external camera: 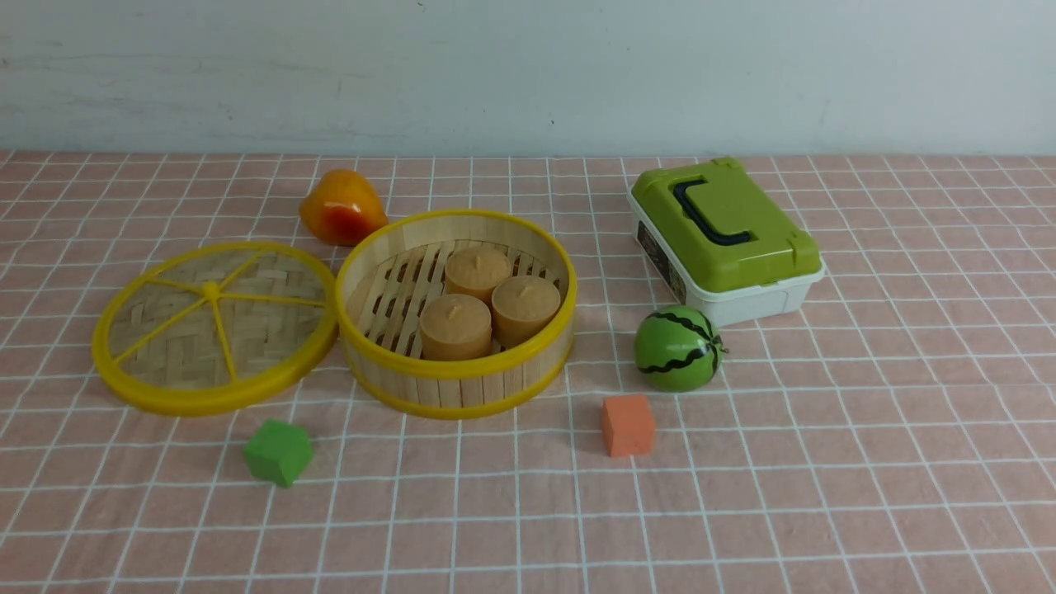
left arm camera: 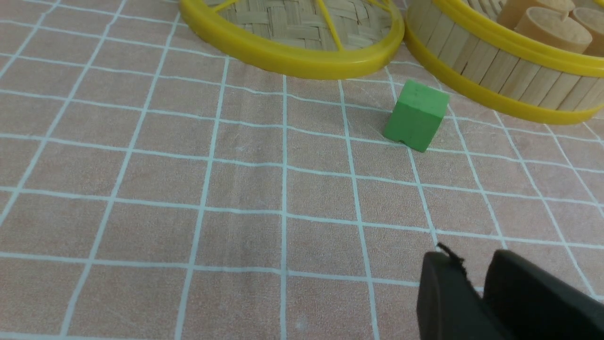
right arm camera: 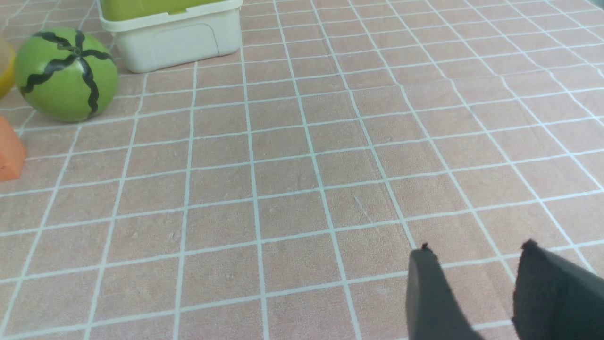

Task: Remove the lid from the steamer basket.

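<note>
The lid [external camera: 216, 326], a woven tan disc with a yellow rim and spokes, is off the basket and lies on the cloth to its left, its right edge against the basket wall. The steamer basket [external camera: 455, 367] stands open with three tan round buns [external camera: 483, 301] inside. In the left wrist view the lid [left arm camera: 264, 19] and the basket [left arm camera: 481, 66] lie far ahead of my left gripper [left arm camera: 472, 262], whose jaws are partly open and empty. My right gripper [right arm camera: 476, 250] is open and empty over bare cloth. Neither gripper shows in the front view.
A green cube [external camera: 278, 451] sits in front of the lid. An orange cube [external camera: 628, 425] and a toy watermelon [external camera: 677, 348] are to the right of the basket. A white box with a green lid [external camera: 726, 239] stands at the back right. An orange-yellow fruit [external camera: 341, 208] lies behind the basket.
</note>
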`<state>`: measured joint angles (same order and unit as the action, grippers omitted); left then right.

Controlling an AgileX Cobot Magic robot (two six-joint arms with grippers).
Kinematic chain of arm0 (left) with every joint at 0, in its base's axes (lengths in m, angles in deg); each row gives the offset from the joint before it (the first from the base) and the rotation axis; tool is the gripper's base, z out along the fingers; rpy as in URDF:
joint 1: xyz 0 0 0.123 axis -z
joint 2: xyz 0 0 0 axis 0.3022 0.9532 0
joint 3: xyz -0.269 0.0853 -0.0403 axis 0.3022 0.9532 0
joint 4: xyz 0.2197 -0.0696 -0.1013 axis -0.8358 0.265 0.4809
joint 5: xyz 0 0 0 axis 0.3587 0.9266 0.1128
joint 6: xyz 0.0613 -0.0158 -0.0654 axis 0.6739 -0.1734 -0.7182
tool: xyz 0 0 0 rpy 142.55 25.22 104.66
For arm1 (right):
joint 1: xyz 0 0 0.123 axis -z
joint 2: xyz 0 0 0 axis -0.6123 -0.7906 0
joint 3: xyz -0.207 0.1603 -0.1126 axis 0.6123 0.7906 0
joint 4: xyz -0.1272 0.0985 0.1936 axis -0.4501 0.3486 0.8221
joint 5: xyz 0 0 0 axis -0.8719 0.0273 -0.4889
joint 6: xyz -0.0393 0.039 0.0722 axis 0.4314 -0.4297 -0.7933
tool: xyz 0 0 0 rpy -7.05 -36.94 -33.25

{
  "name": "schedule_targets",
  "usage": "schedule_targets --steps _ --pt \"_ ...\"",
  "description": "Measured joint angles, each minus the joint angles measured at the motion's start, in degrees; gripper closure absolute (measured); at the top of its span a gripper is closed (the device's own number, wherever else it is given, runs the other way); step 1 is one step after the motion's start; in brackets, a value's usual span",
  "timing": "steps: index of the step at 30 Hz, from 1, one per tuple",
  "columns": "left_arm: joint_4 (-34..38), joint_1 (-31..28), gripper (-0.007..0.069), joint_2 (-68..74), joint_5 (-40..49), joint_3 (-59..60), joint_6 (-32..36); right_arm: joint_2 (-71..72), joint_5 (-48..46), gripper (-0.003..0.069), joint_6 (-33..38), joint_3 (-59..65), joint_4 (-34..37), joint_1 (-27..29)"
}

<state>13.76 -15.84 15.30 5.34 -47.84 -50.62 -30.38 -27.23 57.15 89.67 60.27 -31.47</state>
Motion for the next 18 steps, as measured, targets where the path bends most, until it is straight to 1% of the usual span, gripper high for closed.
schedule_targets --steps 18 --pt "0.0 0.0 0.0477 0.0 0.0 0.0 0.0 0.0 0.0 0.0418 0.0 0.0 0.0 0.0"
